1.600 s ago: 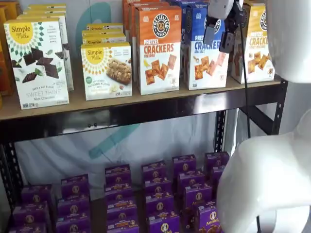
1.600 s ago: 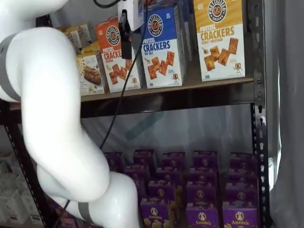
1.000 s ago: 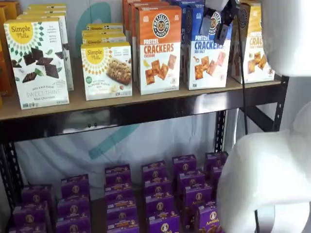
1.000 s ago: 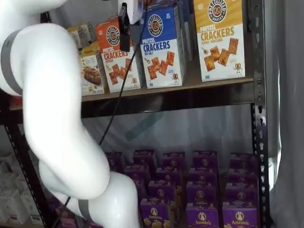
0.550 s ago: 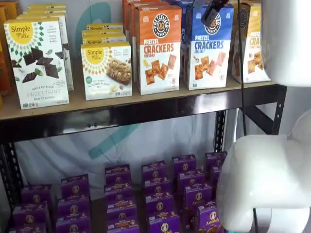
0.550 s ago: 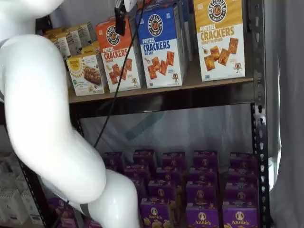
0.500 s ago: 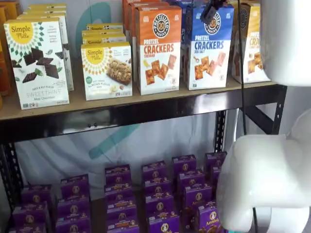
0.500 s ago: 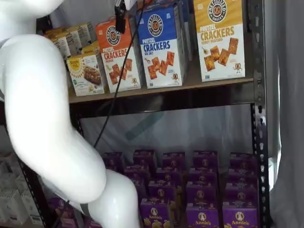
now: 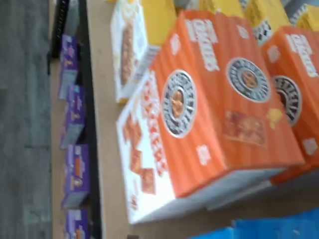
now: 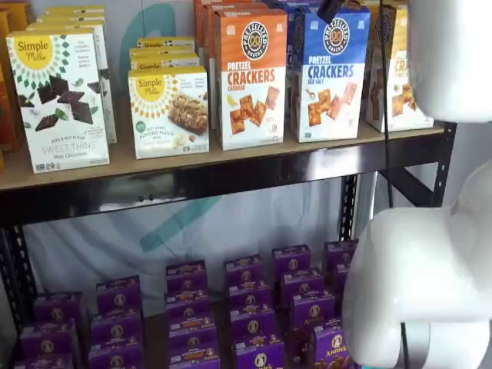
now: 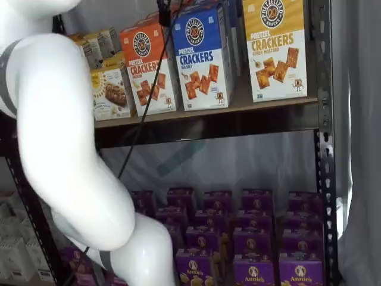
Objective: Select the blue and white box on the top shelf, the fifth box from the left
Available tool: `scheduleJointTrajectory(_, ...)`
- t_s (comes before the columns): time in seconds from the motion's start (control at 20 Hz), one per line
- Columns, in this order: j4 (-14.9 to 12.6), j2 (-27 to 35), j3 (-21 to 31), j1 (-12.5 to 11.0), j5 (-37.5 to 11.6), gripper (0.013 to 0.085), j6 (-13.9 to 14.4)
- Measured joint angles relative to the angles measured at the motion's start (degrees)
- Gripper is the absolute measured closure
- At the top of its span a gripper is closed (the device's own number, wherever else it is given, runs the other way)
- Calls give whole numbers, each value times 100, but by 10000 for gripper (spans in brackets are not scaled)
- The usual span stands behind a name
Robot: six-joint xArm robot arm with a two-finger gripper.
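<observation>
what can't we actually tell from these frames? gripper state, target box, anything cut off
- Gripper: only a black fingertip at the top edge in both shelf views; open or shut cannot be told.
- Blue and white box: the wrist view catches just a blue sliver; no contact shows.
- Yellow-topped cracker box: the white arm covers its right side in a shelf view.
- Orange-topped cheddar cracker box: lettering blurred in the wrist view.

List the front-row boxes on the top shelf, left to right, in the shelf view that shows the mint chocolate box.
Simple Mills Sweet Thins box → Simple Mills almond flour bars box → orange cheddar cracker box → the blue and white box → yellow-topped cracker box, partly hidden by the white arm.
</observation>
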Motion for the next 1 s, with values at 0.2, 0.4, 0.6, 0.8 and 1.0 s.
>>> scheduleJointTrajectory(0.2,-242,227,-102,67,-277,130,-124)
scheduleJointTrajectory(0.4,-477,517,-293,137,-292,130,-193)
scheduleJointTrajectory(0.6,-585,719,-450,160,-233,130,-225)
scheduleJointTrajectory(0.8,-669,931,-665,156,-66,130,-248)
scheduleJointTrajectory(1.0,-852,1175,-972,193,253,130,-242)
